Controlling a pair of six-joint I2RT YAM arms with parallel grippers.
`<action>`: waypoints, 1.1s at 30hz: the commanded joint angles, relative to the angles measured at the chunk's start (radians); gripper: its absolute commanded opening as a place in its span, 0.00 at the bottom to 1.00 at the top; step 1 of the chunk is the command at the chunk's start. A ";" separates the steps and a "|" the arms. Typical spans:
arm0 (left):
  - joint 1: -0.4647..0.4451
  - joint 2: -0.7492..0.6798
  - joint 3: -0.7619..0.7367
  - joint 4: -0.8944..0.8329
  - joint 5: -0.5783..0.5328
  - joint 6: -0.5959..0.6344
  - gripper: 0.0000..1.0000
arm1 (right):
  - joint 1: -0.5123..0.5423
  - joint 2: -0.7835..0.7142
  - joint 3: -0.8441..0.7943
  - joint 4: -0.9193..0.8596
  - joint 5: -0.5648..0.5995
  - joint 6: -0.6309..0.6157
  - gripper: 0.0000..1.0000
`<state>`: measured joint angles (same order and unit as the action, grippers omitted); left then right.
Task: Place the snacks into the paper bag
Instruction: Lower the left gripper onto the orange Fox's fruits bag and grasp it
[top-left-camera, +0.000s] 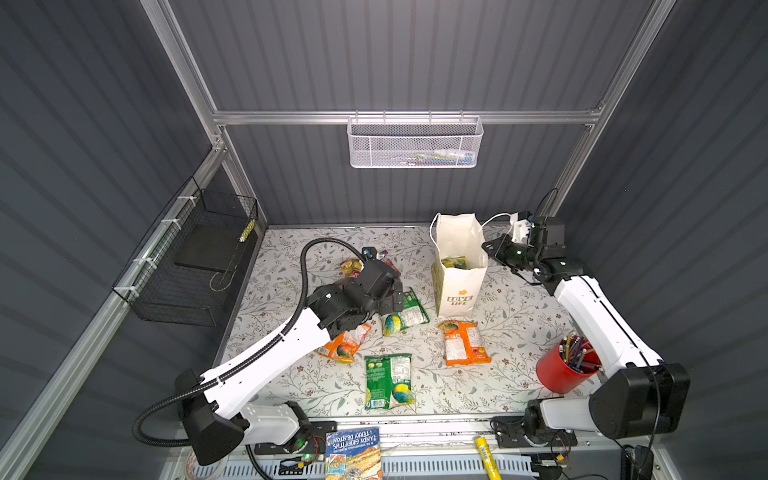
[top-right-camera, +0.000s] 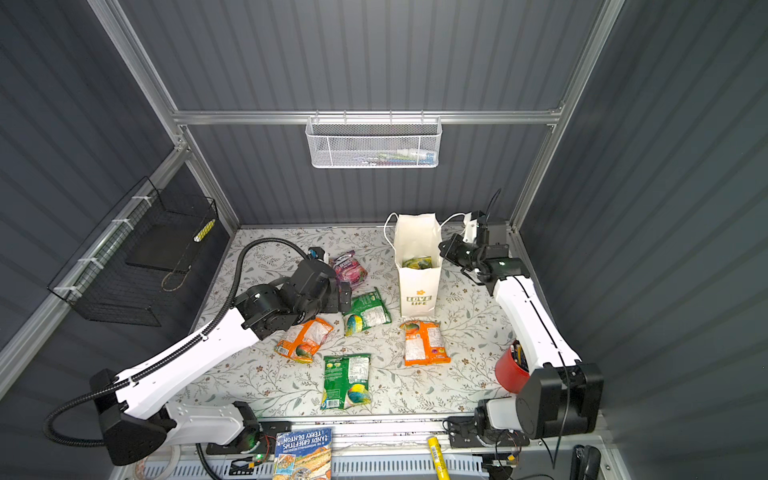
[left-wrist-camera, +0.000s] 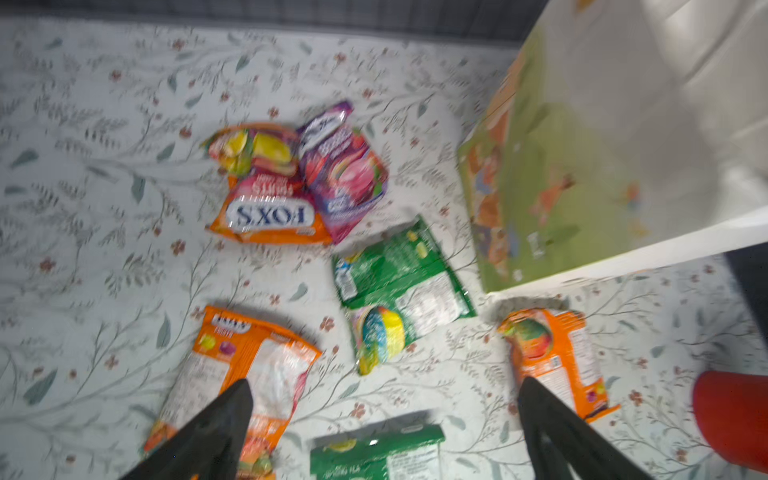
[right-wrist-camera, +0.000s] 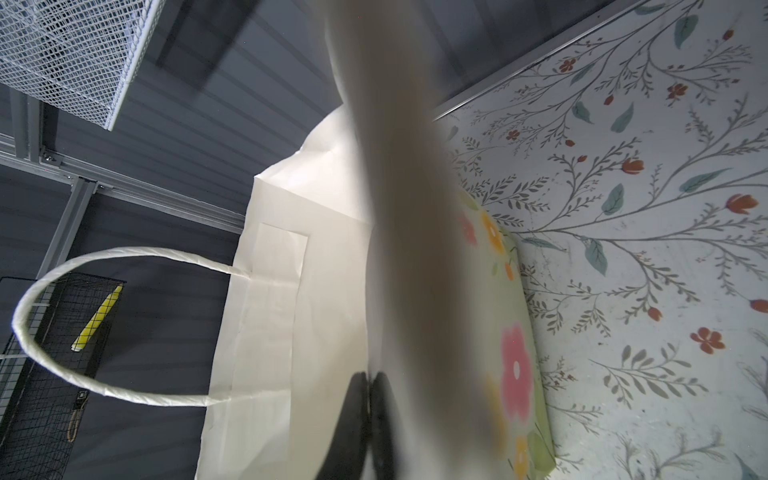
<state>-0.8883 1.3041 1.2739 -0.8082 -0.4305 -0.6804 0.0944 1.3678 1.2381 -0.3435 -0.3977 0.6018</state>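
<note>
Since the right gripper (right-wrist-camera: 370, 378) has its jaws pressed together on the paper bag's (top-left-camera: 459, 291) rim, the bag stands upright toward the back of the table (top-left-camera: 519, 324), mouth open; left gripper (left-wrist-camera: 386, 385) hovers spread wide, empty, above the loose snacks (top-left-camera: 405, 316).

Risks: a tug from the right arm could tear the rim or tip the bag (thin paper, likely light); foil may slip from the left jaws; they may catch two at once, since the orange FOX'S packet (left-wrist-camera: 270, 216) and magenta packet (left-wrist-camera: 345, 174) touch.

Count: six packets on the table (three orange, two green, one magenta); one greenish packet (top-left-camera: 454, 262) inside the bag; one bag.
</note>
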 joint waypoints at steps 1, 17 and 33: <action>0.014 -0.036 -0.094 -0.117 -0.007 -0.165 1.00 | -0.001 -0.009 0.007 0.046 -0.020 0.006 0.00; 0.214 -0.056 -0.446 0.036 0.176 -0.323 1.00 | -0.005 -0.015 -0.014 0.075 -0.079 0.044 0.00; 0.272 0.201 -0.359 0.000 0.158 -0.247 1.00 | -0.016 -0.041 -0.027 0.088 -0.103 0.058 0.00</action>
<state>-0.6216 1.4822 0.9009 -0.7914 -0.2646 -0.9531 0.0799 1.3628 1.2133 -0.3004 -0.4694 0.6518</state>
